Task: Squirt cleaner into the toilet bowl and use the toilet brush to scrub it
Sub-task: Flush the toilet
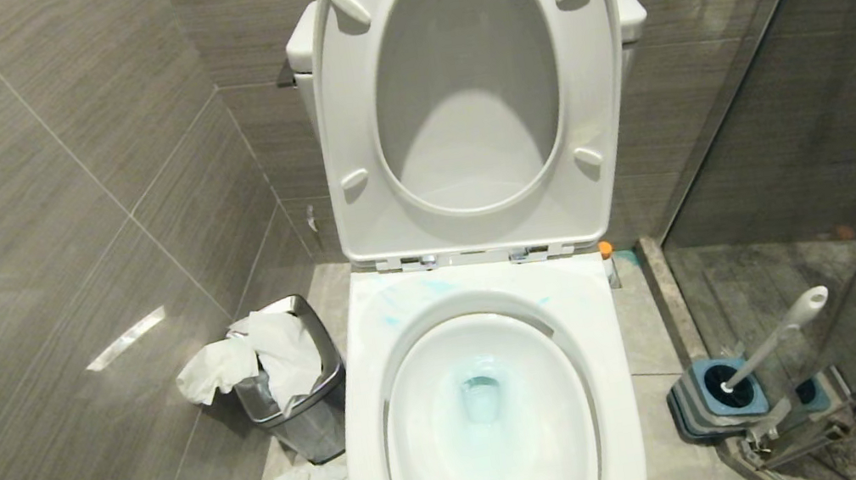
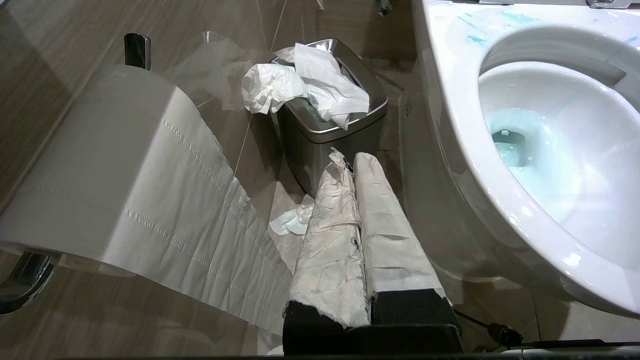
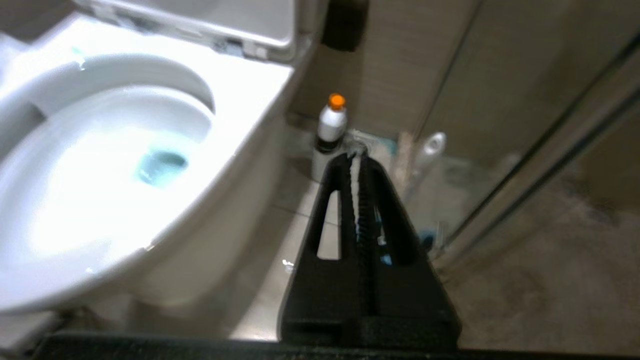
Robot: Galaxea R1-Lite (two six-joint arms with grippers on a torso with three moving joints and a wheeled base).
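One of each, mostly.
One toilet bowl (image 1: 493,436), one toilet brush (image 1: 774,335), one steel bin (image 1: 309,413), one orange-capped bottle (image 3: 331,130), one paper roll (image 2: 115,165), two pincers.

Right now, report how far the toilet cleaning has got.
Done: cleaner tints the water in the toilet bowl blue, with streaks on the rim. In hand: nothing; the right gripper and left gripper are shut and empty. Left: scrubbing, since the toilet brush stands in its holder.
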